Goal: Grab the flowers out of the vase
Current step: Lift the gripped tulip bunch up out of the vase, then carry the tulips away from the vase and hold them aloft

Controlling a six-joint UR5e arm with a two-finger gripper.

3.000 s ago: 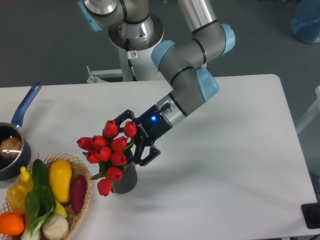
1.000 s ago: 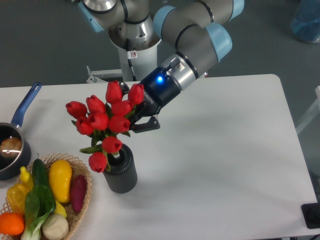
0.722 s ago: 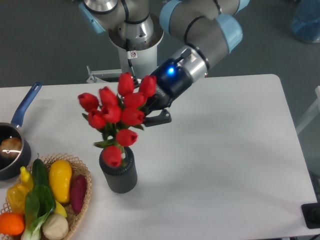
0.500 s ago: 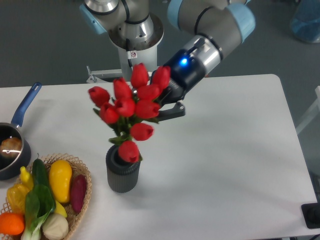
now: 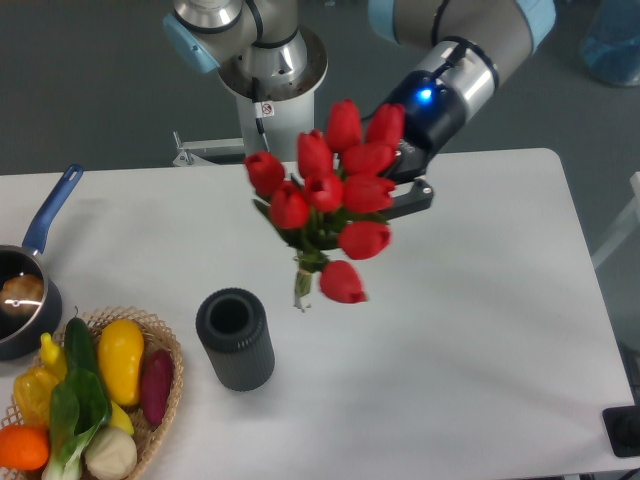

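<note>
The flowers (image 5: 335, 200), a bunch of red tulip buds on green stems, hang in the air above the table, fully clear of the vase. My gripper (image 5: 400, 185) is shut on the bunch from the right side, its fingers mostly hidden behind the buds. The stem ends (image 5: 302, 290) dangle up and to the right of the vase. The vase (image 5: 236, 338), a dark grey ribbed cylinder, stands upright on the white table with its round mouth empty.
A wicker basket (image 5: 160, 340) of colourful vegetables sits at the front left corner. A dark pot with a blue handle (image 5: 50, 210) is at the left edge. The robot base (image 5: 265, 70) stands behind the table.
The gripper rose and moved right with the flowers. The stems slid out of the vase, which stayed upright on the table.
</note>
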